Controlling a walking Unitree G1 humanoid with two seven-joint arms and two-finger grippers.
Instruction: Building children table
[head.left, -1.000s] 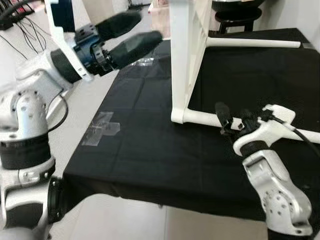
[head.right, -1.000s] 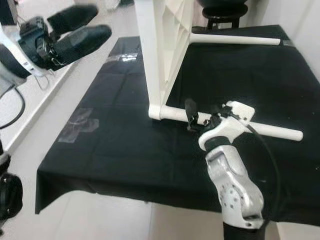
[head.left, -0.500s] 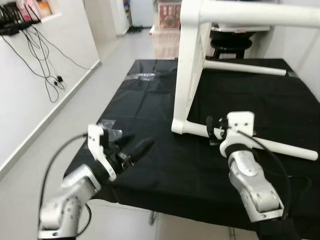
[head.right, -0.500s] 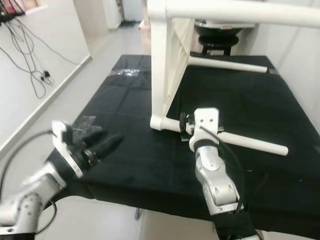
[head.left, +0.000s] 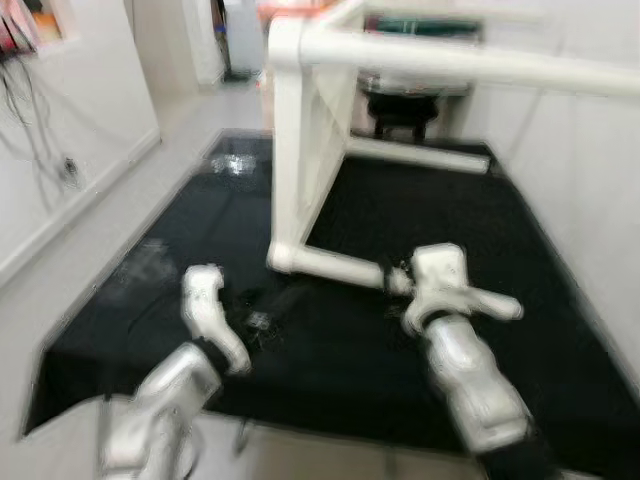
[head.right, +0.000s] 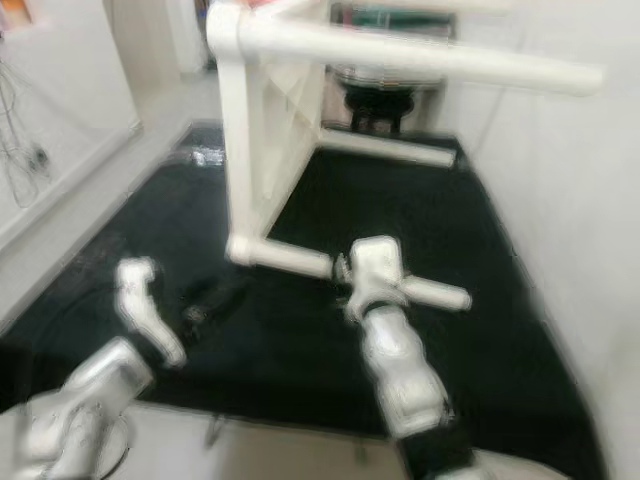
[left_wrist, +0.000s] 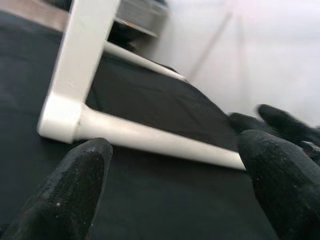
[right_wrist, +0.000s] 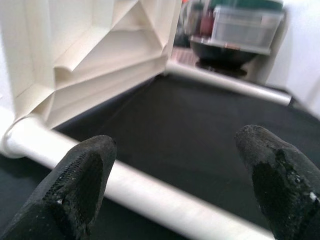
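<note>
Since half a second ago my head camera has swung and blurred, so the whole scene sits differently, and my left gripper (head.left: 262, 318) has come further in over the black cloth-covered table (head.left: 520, 260), closer to the white plastic children's table (head.left: 300, 130). That table rests tipped on its side on the cloth, its ribbed top upright, two round white legs lying along the cloth and two more running level above. My left gripper's black fingers (left_wrist: 70, 190) stand apart, empty, low over the cloth and aimed at the nearer bottom leg (left_wrist: 150, 137). My right gripper (right_wrist: 175, 172) sits right at that same leg, a little way out from its joint with the top; its two fingers are spread wide, and the leg passes between them without being clamped.
</note>
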